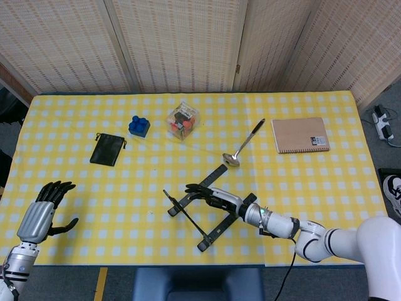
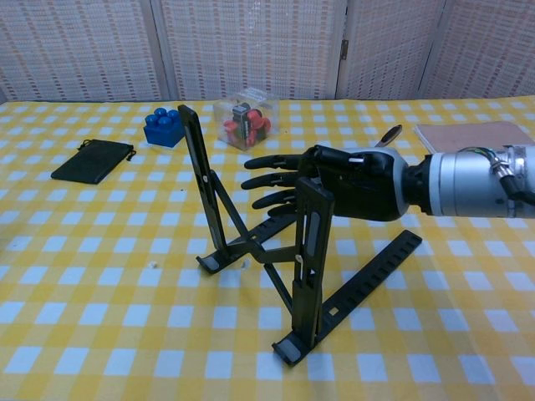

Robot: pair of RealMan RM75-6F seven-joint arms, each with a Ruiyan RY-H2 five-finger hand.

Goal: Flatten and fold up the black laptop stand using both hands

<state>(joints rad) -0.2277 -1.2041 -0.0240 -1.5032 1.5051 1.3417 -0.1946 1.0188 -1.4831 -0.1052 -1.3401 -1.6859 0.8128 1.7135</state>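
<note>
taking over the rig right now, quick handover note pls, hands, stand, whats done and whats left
Right hand: open, fingers spread, reaching in over the laptop stand between its two raised arms; no grip visible.
Left hand: open, at the near left edge of the table, well away from the stand.
Stand: near centre of the table, both support arms upright, base rails on the cloth.
Done: nothing flattened or folded yet.
Left: bring the left hand in, press the arms down flat, fold the stand up.
</note>
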